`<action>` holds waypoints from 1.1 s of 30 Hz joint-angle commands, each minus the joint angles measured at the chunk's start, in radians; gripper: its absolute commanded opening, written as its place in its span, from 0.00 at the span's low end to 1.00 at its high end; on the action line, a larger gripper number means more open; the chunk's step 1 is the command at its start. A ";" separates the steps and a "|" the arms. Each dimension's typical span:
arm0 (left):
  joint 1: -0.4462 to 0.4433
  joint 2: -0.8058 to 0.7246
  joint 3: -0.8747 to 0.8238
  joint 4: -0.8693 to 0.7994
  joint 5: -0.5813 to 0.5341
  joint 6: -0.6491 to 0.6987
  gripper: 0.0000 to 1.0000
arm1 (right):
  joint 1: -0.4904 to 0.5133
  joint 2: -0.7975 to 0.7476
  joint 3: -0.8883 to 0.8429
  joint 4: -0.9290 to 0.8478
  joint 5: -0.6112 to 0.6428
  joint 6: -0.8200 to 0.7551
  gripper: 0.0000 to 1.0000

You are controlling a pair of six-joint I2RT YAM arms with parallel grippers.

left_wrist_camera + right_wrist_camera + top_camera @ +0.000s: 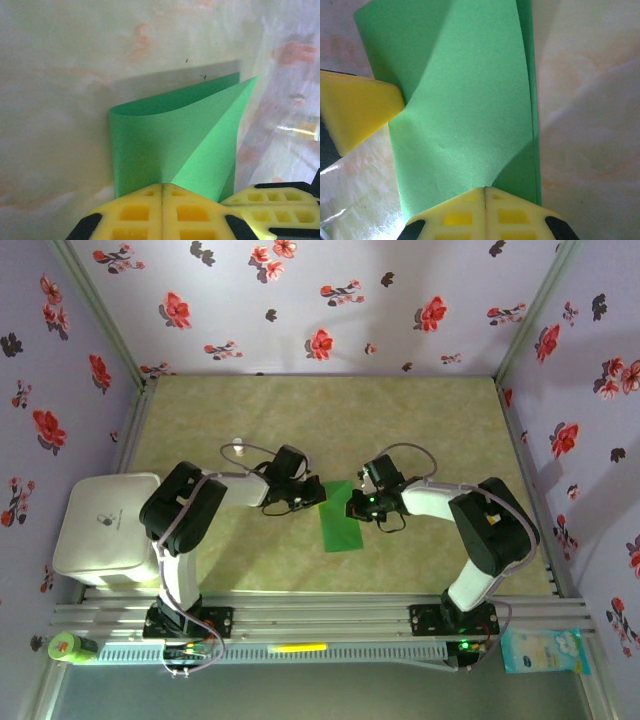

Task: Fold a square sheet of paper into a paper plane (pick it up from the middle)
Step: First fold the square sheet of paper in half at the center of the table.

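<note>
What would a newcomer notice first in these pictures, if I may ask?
The bright green paper in the middle of the table, folded over and pressed down from above by the left tool and the right tool, both shut. Next come the purple walls with red flowers around the table, and a white box at its left edge.

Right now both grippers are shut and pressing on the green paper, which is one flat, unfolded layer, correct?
No. The left gripper and right gripper are both shut and pressing on the green paper, but it is not one flat layer: the left wrist view shows it doubled over in a rounded bend.
</note>
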 commanded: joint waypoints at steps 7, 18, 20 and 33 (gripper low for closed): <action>0.009 0.023 0.124 -0.167 0.012 0.091 0.01 | -0.006 0.036 -0.055 -0.134 0.099 0.014 0.00; 0.032 0.108 0.130 -0.138 -0.005 0.097 0.00 | -0.006 0.035 -0.069 -0.127 0.097 0.017 0.00; 0.040 0.113 0.123 -0.126 -0.008 0.085 0.00 | -0.006 0.035 -0.072 -0.126 0.098 0.016 0.00; 0.081 0.125 0.173 -0.175 -0.065 0.057 0.00 | -0.006 0.042 -0.074 -0.124 0.096 0.012 0.00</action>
